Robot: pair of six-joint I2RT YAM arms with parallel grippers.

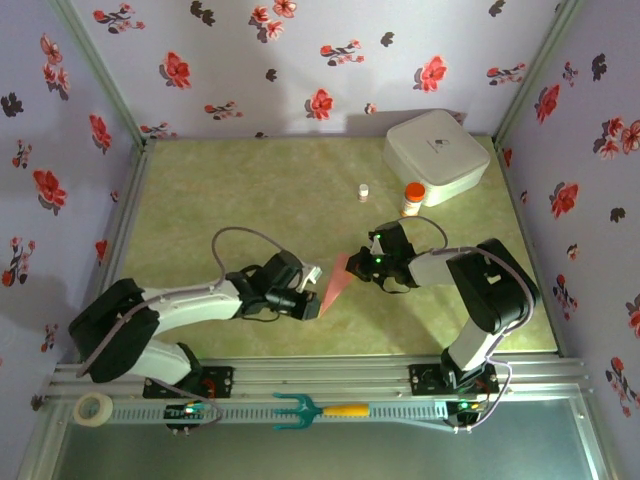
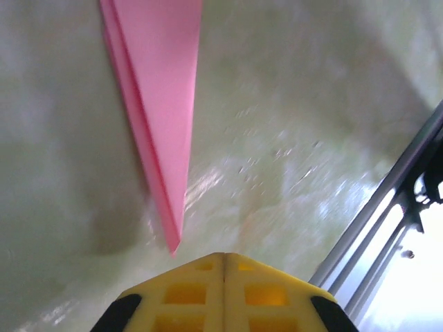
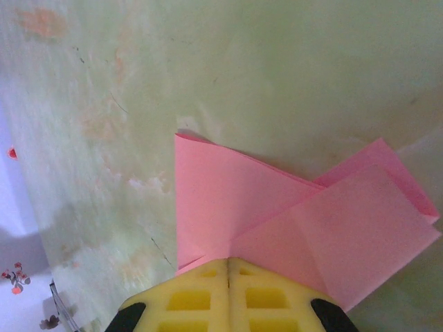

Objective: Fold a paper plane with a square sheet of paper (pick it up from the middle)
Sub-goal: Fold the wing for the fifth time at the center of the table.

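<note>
The paper plane [image 1: 337, 284] lies on the green mat as a slim salmon-pink dart between my two grippers. In the left wrist view the paper plane [image 2: 159, 104] points its sharp tip toward my left gripper [image 2: 223, 254], which is shut and empty a little short of that tip. My left gripper [image 1: 313, 298] sits at the plane's near end. My right gripper [image 1: 364, 262] is at the wide far end. In the right wrist view my right gripper [image 3: 228, 261] is shut, and the creases of the plane [image 3: 228, 200] run in between its yellow fingers [image 3: 187, 297].
A white rounded box [image 1: 436, 155] stands at the back right, with an orange-capped bottle [image 1: 412, 197] and a small white bottle [image 1: 363, 191] in front of it. An orange-handled teal fork [image 1: 320, 410] and a tape roll [image 1: 93, 407] lie on the metal rail [image 1: 320, 375].
</note>
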